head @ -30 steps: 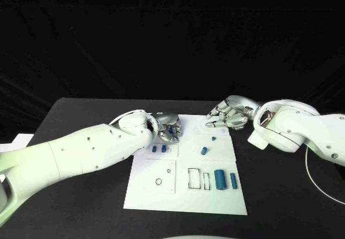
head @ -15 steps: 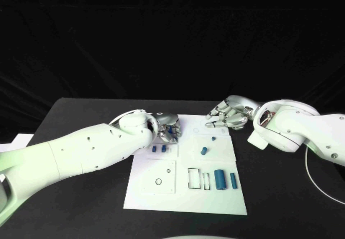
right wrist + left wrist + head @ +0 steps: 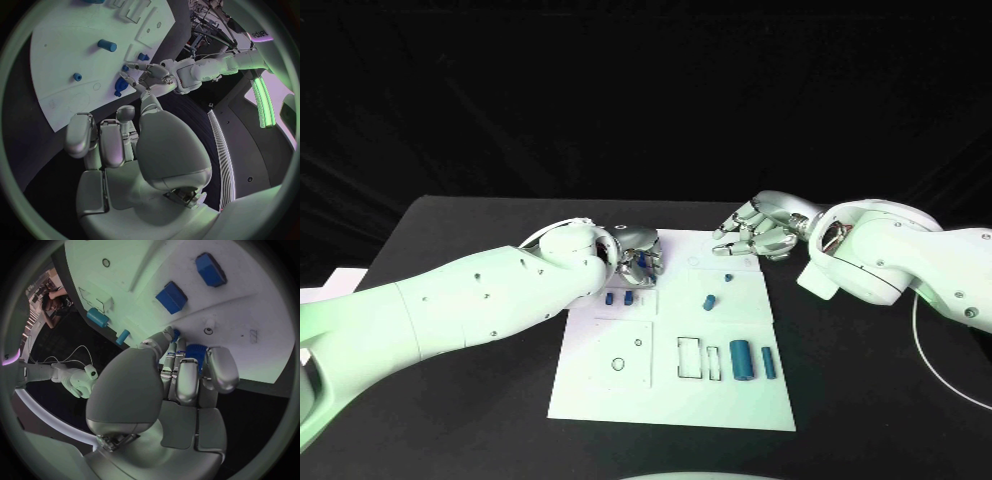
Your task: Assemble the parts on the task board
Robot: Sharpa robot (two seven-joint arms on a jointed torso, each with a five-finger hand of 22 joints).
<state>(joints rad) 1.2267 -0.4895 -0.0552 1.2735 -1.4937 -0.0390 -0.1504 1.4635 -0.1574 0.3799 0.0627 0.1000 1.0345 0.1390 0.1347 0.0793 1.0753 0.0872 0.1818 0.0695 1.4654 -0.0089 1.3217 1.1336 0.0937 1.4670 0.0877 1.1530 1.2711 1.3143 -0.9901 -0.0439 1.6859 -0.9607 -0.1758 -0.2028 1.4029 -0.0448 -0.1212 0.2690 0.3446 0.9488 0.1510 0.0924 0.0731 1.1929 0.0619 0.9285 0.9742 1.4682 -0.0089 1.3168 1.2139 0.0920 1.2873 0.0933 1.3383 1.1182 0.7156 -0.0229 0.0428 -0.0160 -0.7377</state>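
Left hand [image 3: 638,262] low over board's [image 3: 733,405] far left corner, crowding two parts [image 3: 619,298] just beside. Right hand [image 3: 759,236] off far right edge. Between them open board, two small parts [image 3: 710,303]. Near right: cylinders [image 3: 741,361] standing close together.

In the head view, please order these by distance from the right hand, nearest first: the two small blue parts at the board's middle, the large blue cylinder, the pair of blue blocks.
1. Two small blue parts, board middle.
2. Pair of blue blocks, left side.
3. Large blue cylinder, near edge.

Measured from the right hand.
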